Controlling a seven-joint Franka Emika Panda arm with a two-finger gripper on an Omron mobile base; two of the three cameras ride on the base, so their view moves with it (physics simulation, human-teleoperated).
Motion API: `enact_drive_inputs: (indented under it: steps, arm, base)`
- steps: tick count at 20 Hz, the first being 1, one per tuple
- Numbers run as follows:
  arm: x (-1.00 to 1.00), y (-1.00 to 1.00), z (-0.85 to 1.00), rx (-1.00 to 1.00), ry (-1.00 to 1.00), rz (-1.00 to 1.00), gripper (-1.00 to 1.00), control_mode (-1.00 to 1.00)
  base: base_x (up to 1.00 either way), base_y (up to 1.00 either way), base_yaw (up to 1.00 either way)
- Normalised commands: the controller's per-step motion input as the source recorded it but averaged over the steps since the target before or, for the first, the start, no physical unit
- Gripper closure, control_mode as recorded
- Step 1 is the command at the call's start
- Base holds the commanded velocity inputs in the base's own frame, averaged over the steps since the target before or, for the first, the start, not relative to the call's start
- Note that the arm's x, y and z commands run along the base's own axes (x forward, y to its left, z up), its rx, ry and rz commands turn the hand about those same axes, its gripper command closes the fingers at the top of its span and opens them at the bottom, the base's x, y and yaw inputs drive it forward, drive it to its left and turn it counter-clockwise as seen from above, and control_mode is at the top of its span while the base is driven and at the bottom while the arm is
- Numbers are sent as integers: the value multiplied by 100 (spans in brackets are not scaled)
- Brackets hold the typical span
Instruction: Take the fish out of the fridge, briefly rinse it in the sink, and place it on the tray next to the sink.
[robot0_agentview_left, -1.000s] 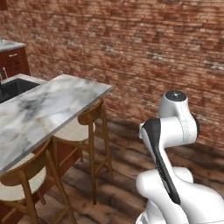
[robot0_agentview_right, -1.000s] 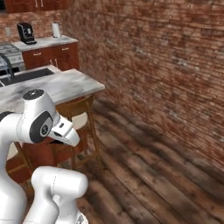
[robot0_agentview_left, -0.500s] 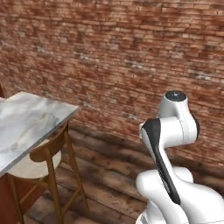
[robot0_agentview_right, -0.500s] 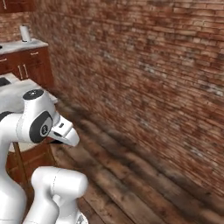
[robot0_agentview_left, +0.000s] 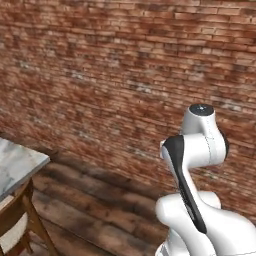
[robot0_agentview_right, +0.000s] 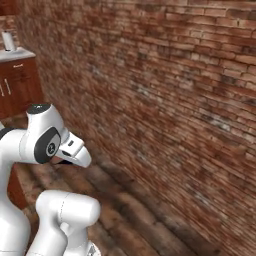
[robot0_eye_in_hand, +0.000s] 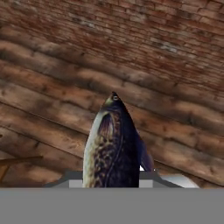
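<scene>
Swung with the base toward the red brick wall (robot0_agentview_left: 110, 75), marble counter corner (robot0_agentview_left: 17, 167) now at left edge. Gripper (robot0_eye_in_hand: 114, 183) pinching slim, dark brown, mottled, pale-bellied fish (robot0_eye_in_hand: 114, 144), above wooden floorboards (robot0_eye_in_hand: 48, 100). No readable writing.

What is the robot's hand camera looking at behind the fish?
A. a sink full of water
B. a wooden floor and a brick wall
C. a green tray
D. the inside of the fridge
B: in the hand view the fish sticks up in front of brown wooden floor planks, with the brick wall above.
</scene>
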Motion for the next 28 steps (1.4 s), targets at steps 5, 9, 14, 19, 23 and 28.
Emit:
enact_drive_inputs:
  steps: [5,9,14,19,23,28]
  arm:
    - [0,0,0,0,0,0,100,100]
    - [0,0,0,0,0,0,100,100]
    - [0,0,0,0,0,0,100,100]
    - [0,0,0,0,0,0,100,100]
    - [0,0,0,0,0,0,100,100]
    - [0,0,0,0,0,0,100,100]
  base:
    - [100,-37,37]
    - [84,-5,63]
    - [65,0,73]
    - [85,-2,69]
    - [100,-14,57]
    - [100,-70,31]
